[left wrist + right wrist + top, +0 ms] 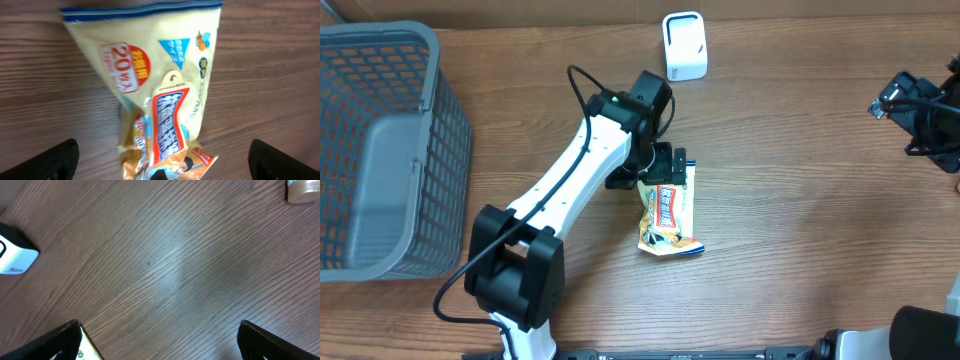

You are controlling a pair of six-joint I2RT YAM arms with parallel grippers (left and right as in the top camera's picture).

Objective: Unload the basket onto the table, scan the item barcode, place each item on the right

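- Cream and orange plastic snack bag (667,215) with a blue-striped top edge and red "20" badge lies flat on the brown wood-grain table (800,200), centre of the overhead frame, slightly below middle.
- Left gripper (662,168) on the white-and-black arm sits right over the bag's upper end. In the left wrist view its black fingertips (50,162) sit in the bottom corners, spread wide. The bag (160,100) lies between them, touched by neither.
- Right gripper (160,345) is wide too, with only bare wood between the tips. The black right arm (925,120) is at the upper right edge of the overhead frame, well apart from the bag.
- Small white boxy scanner (684,45) stands at top centre, above the bag and apart from it. It also shows at the left edge of the right wrist view (15,255).
- Grey plastic mesh basket (448,150) fills the left of the overhead frame.
- Beige rounded object (302,191), upper right corner of the right wrist view, cannot tell what it is.
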